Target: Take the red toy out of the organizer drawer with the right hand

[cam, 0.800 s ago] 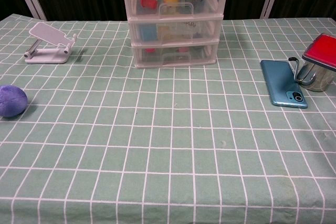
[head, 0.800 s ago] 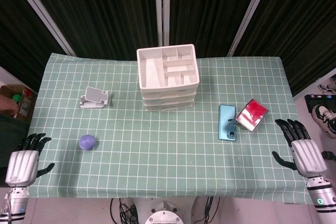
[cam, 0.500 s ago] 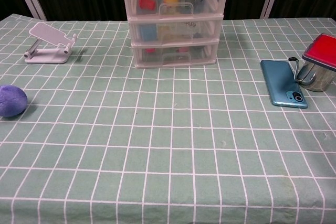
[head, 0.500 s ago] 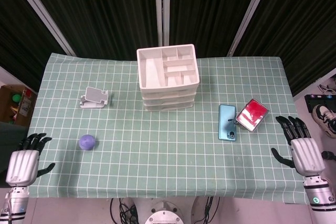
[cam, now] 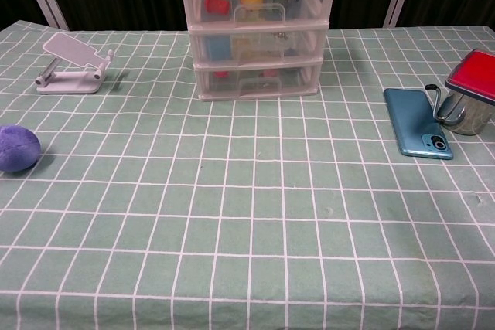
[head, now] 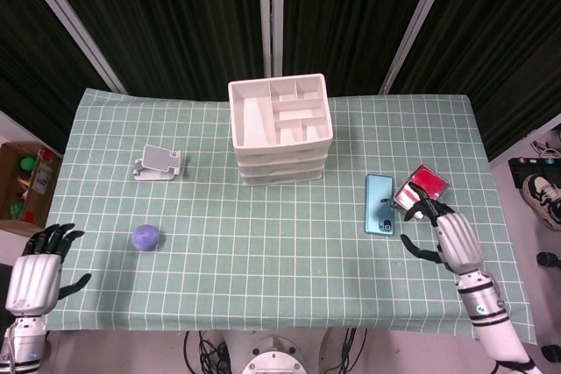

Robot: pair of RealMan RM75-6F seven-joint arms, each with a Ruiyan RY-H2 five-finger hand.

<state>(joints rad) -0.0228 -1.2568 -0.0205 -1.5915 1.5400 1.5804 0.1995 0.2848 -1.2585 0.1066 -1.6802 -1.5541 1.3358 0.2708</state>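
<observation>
Reaching is all you have on hand: your right hand (head: 456,243) hangs over the near right part of the table with fingers spread and nothing in them, just beside the red-lidded metal cup (head: 420,190) and the teal phone (head: 379,204). Your left hand (head: 37,271) sits off the near left corner, fingers also apart and holding nothing, well away from the work.

The red toy (cam: 217,3) lies in the top drawer (cam: 260,7) of the white three-drawer organizer (head: 280,129), at that drawer's left end as the chest view shows it, next to a yellow piece. All three drawers look closed, so by my reading the drawer must come open before you can touch the toy.

From your right hand, the toy lies ahead and to the left, across the phone, toward the far middle of the table. The right hand is the nearer of the two. The drawer's handle (cam: 250,11) faces you, so the pull runs straight back toward the near edge.

The toy looks like a small spool lying on its side, long axis roughly along the drawer front, but through the clear plastic I cannot tell for sure which end points where.
</observation>
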